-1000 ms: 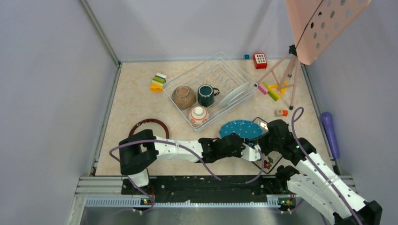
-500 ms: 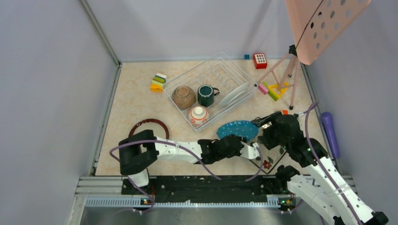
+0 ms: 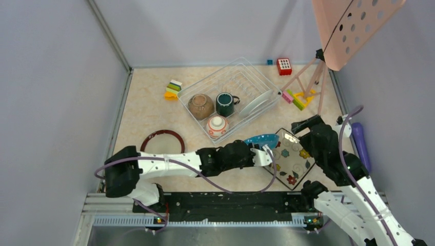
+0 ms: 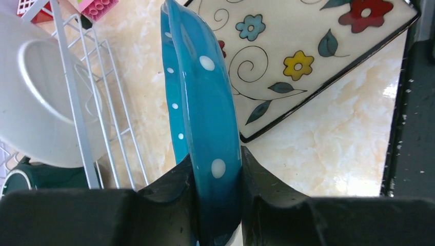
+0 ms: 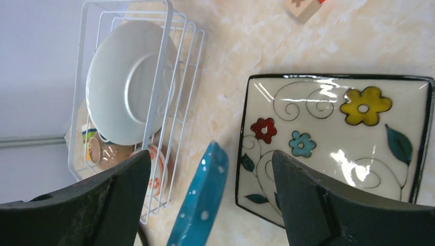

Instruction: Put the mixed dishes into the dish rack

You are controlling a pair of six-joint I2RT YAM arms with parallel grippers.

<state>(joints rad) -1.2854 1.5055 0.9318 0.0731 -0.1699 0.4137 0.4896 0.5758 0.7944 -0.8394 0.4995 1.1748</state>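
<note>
My left gripper [image 3: 258,151] [image 4: 215,160] is shut on the blue white-dotted plate [image 3: 262,139] [image 4: 202,97] [image 5: 202,205], which it holds on edge just in front of the dish rack [image 3: 237,81] [image 4: 77,102] [image 5: 165,51]. In the rack are a brown bowl [image 3: 200,106], a dark green mug [image 3: 225,104], a small patterned bowl [image 3: 217,125] and a white plate [image 3: 256,103] [image 5: 131,82]. The black-rimmed square plate [image 3: 292,160] [image 5: 333,143] with painted flowers lies flat to the right. Above it my right gripper [image 3: 303,126] [image 5: 210,156] hangs open and empty. A red-rimmed round plate [image 3: 163,139] lies at the left.
Toy blocks [image 3: 173,89] lie left of the rack and more blocks [image 3: 297,98] to its right, by a pink tripod stand [image 3: 313,82]. A red keypad toy [image 3: 283,66] sits at the back. A purple object [image 3: 359,143] lies along the right wall.
My right gripper opened, let go at the plates and pulled back up and to the right. The left arm tipped the blue plate onto its edge.
</note>
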